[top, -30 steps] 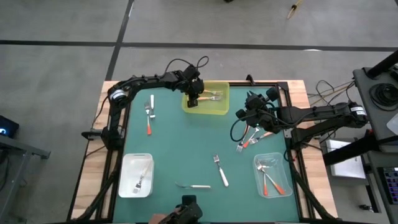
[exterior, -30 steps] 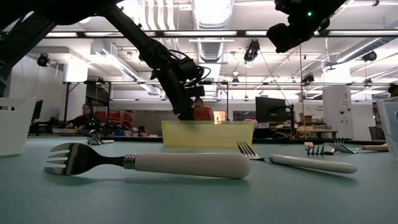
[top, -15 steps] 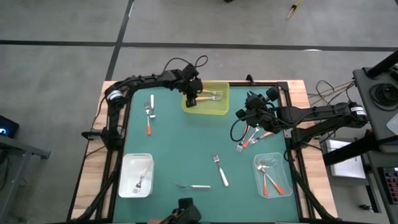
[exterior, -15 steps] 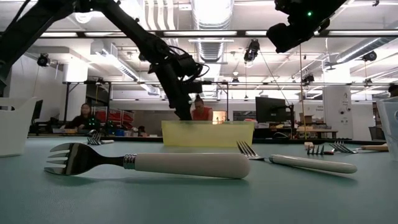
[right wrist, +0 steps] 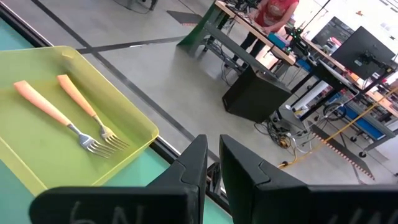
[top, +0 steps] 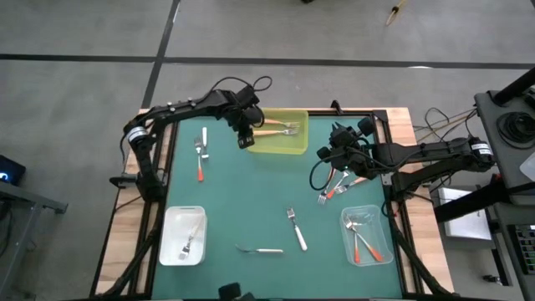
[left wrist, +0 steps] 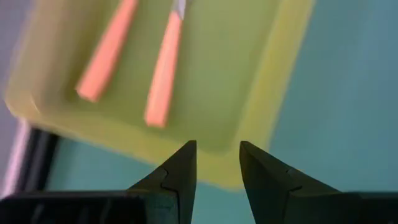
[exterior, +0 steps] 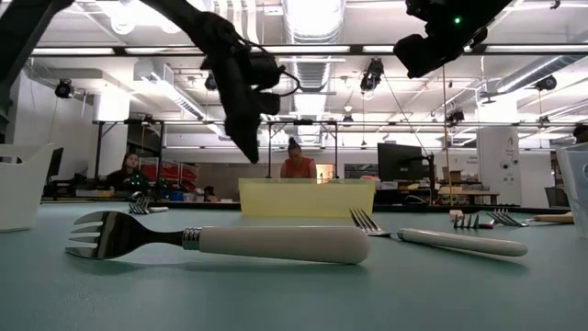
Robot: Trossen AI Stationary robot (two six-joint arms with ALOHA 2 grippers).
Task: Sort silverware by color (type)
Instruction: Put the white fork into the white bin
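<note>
A yellow tray stands at the table's far edge, and two forks with light orange handles lie in it. They also show in the left wrist view and the right wrist view. My left gripper hangs open above the tray's left rim, pointing steeply down, with nothing between its fingers. My right gripper waits in the air right of the tray, shut and empty. Other forks lie flat on the green mat.
A white-handled fork and a red-orange one lie at the left. Two white-handled forks lie near the front. Several forks lie under my right arm. A white bin and a clear bin hold forks.
My left gripper has risen out of the yellow tray and moved toward the table's left edge, tipping as it went. Its fingers stay apart. The two orange-handled forks stay lying in the tray.
</note>
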